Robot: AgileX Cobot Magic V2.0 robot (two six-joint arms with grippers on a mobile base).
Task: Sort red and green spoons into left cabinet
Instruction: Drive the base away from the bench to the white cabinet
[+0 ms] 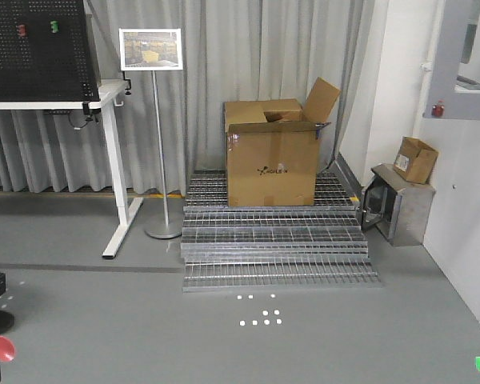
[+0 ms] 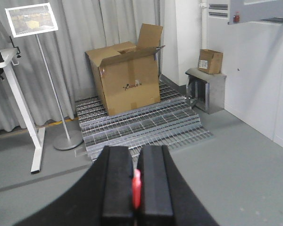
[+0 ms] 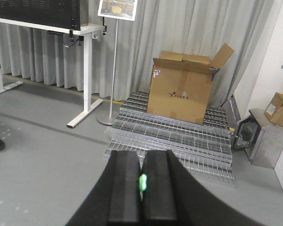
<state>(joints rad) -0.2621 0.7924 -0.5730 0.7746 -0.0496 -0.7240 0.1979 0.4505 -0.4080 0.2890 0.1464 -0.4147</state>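
Two jaw pairs, both clamped: my left gripper pinches the thin red plastic spoon, my right gripper the thin green plastic spoon; I judge travel jolts could slip either.

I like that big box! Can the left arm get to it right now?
Probably not: the cardboard box sits far off atop grated steps, and the left gripper is shut on the red spoon.

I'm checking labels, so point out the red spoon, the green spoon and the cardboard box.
red spoon (image 2: 137,188), left wrist view, visible sliver of handle.
green spoon (image 3: 142,182), right wrist view, visible sliver of handle.
cardboard box (image 1: 270,164), front view, front face.
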